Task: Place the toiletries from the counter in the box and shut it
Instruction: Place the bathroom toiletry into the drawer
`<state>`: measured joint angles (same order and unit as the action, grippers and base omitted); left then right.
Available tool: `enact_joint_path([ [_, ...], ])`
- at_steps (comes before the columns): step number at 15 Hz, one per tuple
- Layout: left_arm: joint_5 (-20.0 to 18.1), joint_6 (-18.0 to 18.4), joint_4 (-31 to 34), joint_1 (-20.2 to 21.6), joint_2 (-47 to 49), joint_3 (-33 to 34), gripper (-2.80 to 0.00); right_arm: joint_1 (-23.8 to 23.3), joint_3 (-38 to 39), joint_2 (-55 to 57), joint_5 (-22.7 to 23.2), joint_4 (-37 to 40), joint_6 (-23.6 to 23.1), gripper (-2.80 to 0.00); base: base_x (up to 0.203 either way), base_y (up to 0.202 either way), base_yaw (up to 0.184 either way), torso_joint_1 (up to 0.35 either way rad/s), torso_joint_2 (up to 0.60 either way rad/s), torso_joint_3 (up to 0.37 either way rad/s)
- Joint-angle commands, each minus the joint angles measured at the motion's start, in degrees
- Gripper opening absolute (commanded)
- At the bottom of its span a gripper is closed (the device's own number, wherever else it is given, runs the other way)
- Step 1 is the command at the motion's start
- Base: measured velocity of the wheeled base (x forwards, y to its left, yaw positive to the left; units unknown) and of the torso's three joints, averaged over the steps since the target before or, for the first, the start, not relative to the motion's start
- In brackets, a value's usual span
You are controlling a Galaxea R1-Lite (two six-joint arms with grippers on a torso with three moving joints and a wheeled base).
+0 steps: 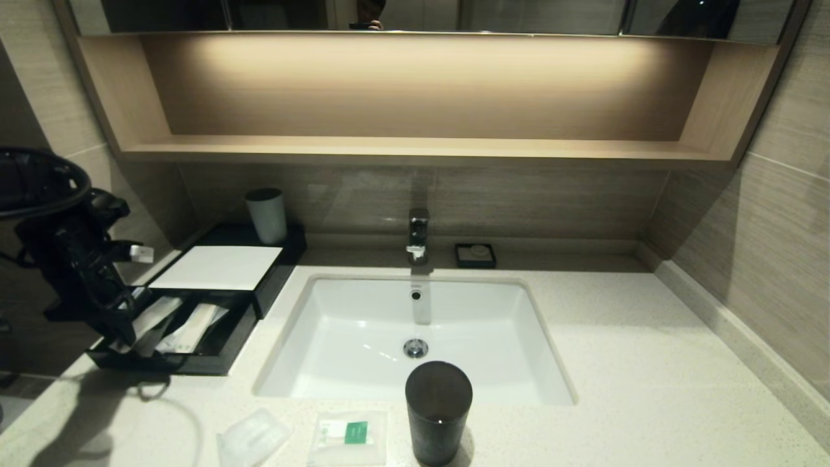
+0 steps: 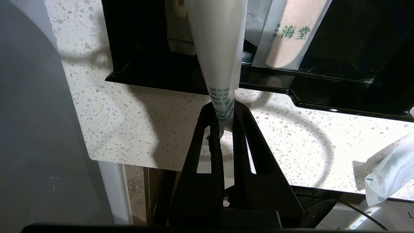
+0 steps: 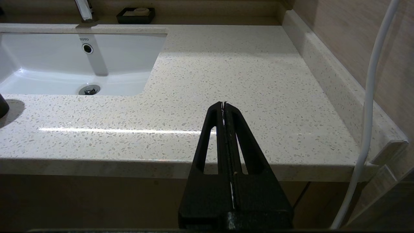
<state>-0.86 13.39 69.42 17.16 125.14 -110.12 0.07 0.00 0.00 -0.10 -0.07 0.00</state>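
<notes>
1. Black and low, the box (image 1: 214,285) sits on the surface (image 1: 648,363) to the left of the sink (image 1: 363,324), its front drawer (image 1: 175,353) pulled out toward the near edge, the white panel still on top
2. Left claw (image 2: 226,124) is pinched on the end of a long thin toothbrush sleeve (image 2: 216,42); the sleeve's far end reaches over the drawer's front wall into the drawer, so this item looks nearly delivered but not yet let go
3. Another wrapped item (image 2: 292,35) already lies inside the drawer beside it; the head view shows pale packets there too
4. Left to do, as I judge it: a small clear packet (image 1: 253,436) and a square white sachet (image 1: 349,436) with a green label rest on the surface near the front edge, just left of the tall dark cup (image 1: 438,410), well apart from the box; then the drawer must be pushed in
5. Right claw (image 3: 223,108) hangs with its tips pressed together on nothing, off the front edge of the surface at the right of the sink, idle
6. Writing: the item in the drawer bears green characters "海堂"; fine print on the held sleeve is too small to read; "TOTO" is stamped on the sink wall by the overflow hole
</notes>
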Motion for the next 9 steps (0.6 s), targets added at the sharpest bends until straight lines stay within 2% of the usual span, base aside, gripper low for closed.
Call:
enact_joint_path([
  [1,0.0,0.1,-0.2,0.0,0.3,0.0,-2.8,0.0,0.1,0.0,0.0,0.0,0.0,-2.8,0.0,0.0,0.0,0.0,0.0,0.0],
  [9,-0.9,0.1,-3.4,-0.2,1.9,0.0,-2.8,0.0,0.1,0.0,0.0,0.0,0.0,-2.8,0.0,0.0,0.0,0.0,0.0,0.0],
])
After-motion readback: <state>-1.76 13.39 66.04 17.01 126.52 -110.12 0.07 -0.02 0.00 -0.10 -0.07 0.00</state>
